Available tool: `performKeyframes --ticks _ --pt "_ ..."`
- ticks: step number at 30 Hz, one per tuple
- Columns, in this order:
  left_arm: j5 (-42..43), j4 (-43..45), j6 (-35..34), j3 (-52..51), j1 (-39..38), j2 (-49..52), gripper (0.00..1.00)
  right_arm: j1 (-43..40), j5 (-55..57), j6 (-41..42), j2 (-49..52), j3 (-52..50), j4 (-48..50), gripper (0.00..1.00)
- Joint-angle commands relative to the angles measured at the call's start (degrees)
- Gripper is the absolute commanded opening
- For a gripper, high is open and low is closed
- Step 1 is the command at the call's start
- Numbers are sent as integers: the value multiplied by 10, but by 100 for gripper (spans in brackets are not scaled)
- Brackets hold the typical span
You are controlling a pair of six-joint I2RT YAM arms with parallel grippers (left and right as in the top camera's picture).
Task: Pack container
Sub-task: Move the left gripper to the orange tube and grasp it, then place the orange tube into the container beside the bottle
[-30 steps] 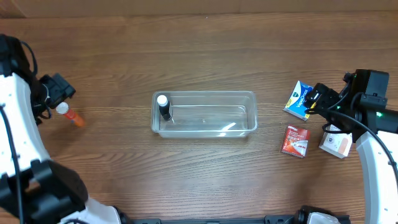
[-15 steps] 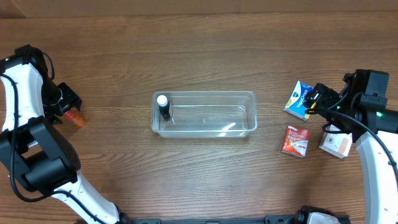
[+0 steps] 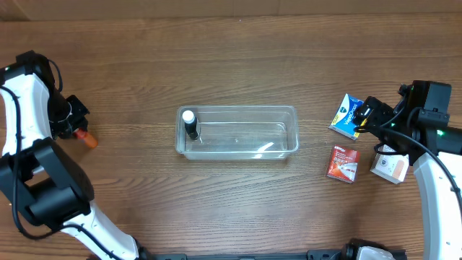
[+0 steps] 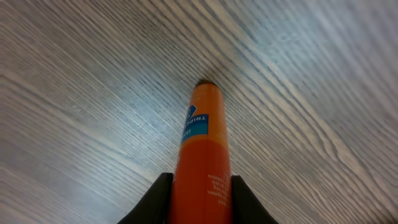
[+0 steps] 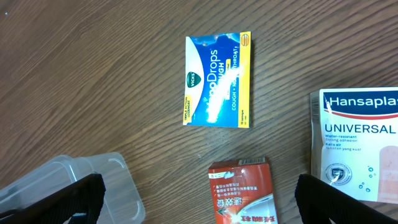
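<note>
While the left gripper at the far left of the wooden table pinches an orange tube between its 2 fingers, the container sits near the middle, well apart from it, with 1 dark, white-capped bottle at its left end. Right of it lie 3 boxes: blue cough drops, a red box and a white plaster box. The right gripper, spread wide and holding nothing, hangs just beside the blue one.

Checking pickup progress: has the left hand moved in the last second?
Yes. Overhead, the left hand slid down the picture onto the orange tube, which stayed left of the tub.
</note>
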Motion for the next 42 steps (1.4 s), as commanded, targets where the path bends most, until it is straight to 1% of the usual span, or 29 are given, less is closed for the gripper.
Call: performKeyframes --ticks 1,3,5,8,12,16,19,24,31,37,40,41,42 --pt "17 -13 3 0 -39 -121 5 -1 -3 2 -1 16 2 100" --pt "41 -18 17 0 -80 -188 4 -1 -3 2 -1 16 2 100" --pt "54 -27 19 0 -139 -257 4 -1 -3 2 -1 16 2 100" --pt "66 -40 9 -1 -233 -314 4 -1 -3 3 -1 16 4 100" --pt "61 -52 -34 -3 -366 -319 4 -1 -4 3 -1 16 3 100" --pt "36 -46 -76 -30 -443 -282 4 -1 -4 3 -2 16 3 100" --pt "41 -26 -89 -71 -463 -249 4 -1 -4 3 -1 16 3 100" --pt "43 5 -89 -132 -467 -205 4 -1 -4 3 -1 16 3 100" --pt "41 81 -89 -203 -467 -192 6 -1 -4 3 -1 16 3 100" --pt "-1 79 -98 -223 -466 -192 7 -1 -4 3 -1 16 3 100" --pt "-4 80 -103 -223 -466 -192 9 -1 -4 3 -1 16 3 100" --pt "-3 80 -103 -223 -467 -192 10 -1 -4 3 -1 16 3 100" --pt "-2 80 -103 -223 -467 -192 19 -1 -4 3 -1 16 3 100"
